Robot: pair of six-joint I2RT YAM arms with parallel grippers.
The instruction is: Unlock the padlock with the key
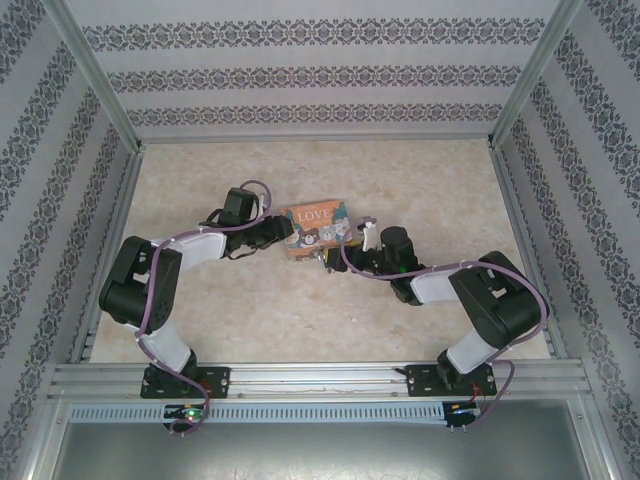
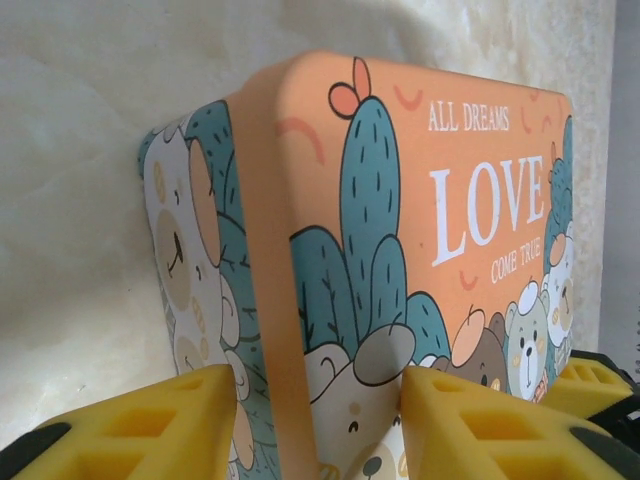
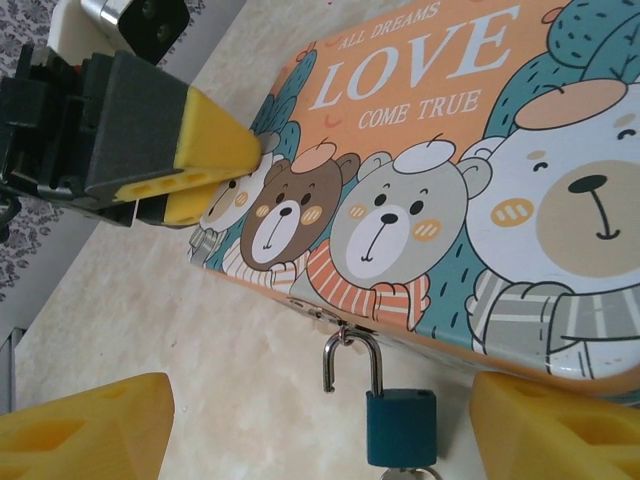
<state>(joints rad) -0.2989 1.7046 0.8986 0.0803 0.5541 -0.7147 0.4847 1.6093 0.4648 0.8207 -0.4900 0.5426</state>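
The blue padlock (image 3: 401,427) hangs by its silvery shackle (image 3: 352,355) from the hasp on the front edge of the "LOVE" tin (image 3: 420,190). One leg of the shackle is out of the body, so the lock stands open. A sliver of the silvery key (image 3: 405,472) pokes from under the body at the frame's bottom edge. My right gripper (image 3: 320,425) is open, its yellow fingers on either side of the padlock and not touching it. My left gripper (image 2: 318,400) is closing on the tin's left end (image 2: 300,300), and one of its fingers (image 3: 215,145) shows in the right wrist view.
The tin (image 1: 315,228) lies mid-table between both grippers on the pale marble-like tabletop (image 1: 300,310). Patterned walls and metal frame rails enclose the table on three sides. Open floor lies in front of and behind the tin.
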